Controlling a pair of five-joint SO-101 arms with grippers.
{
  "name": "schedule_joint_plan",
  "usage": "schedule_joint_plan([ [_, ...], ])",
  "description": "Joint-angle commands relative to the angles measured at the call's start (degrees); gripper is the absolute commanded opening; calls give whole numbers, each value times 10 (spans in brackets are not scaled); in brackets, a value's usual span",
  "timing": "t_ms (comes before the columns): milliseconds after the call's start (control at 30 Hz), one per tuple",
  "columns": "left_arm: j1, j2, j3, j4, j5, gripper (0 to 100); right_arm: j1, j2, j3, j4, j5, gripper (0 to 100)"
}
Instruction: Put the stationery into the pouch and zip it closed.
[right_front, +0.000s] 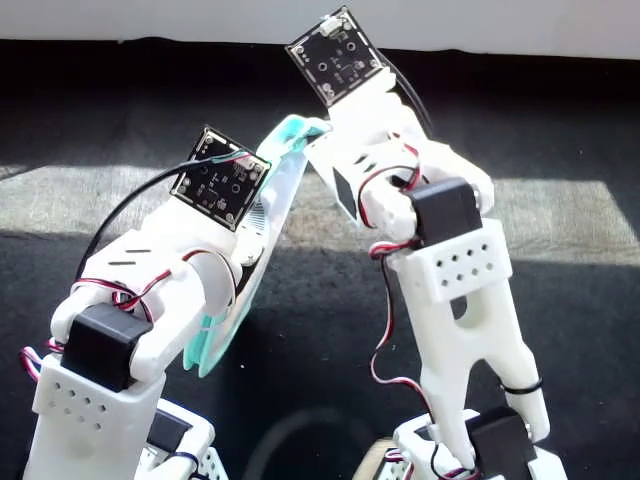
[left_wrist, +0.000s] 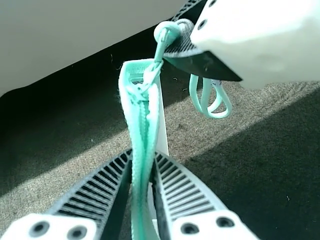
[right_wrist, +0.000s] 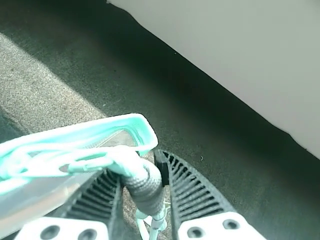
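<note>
Held up off the table (right_front: 560, 210) between both arms: the pouch (right_front: 278, 195), mint-edged with see-through walls, hanging edge-on and slanting down toward the left arm's base. Clenched on its zip seam, the left claw (left_wrist: 142, 190), one ribbed finger on either side of the zipper (left_wrist: 142, 125). Clenched on the grey cord (right_wrist: 142, 185) of the zip pull (left_wrist: 162, 37), the right claw (right_wrist: 140, 167), right by the pouch's upper corner, with a mint loop (left_wrist: 210, 97) dangling beneath. Looks light and floppy: thin soft walls, likely to sag and twist under any pull unless kept taut between the two grips. Probably slick on the clear panels, so better gripped on the stitched fabric border or the zip tape, as here; for drawing the slider, better by the cord than by the small tab. Teeth seemingly meshed along the stretch between the two claws, with the slider near the corner, so by judgement close to fully shut. Contents impossible to make out: nothing legible through the clear wall from either wrist, no stationery seen lying loose on the table.
</note>
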Motion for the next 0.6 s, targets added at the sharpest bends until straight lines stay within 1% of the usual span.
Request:
schedule_joint_plan([
  [0,-14,-15,-30,2,-1,10,33,10,-3,-19,6,7],
  [367,-14,-11,-58,2,14,10,33,37,-7,-15,5,7],
  [567,-14,-11,-35,-3,13,10,23,-23,-7,-3,5,7],
])
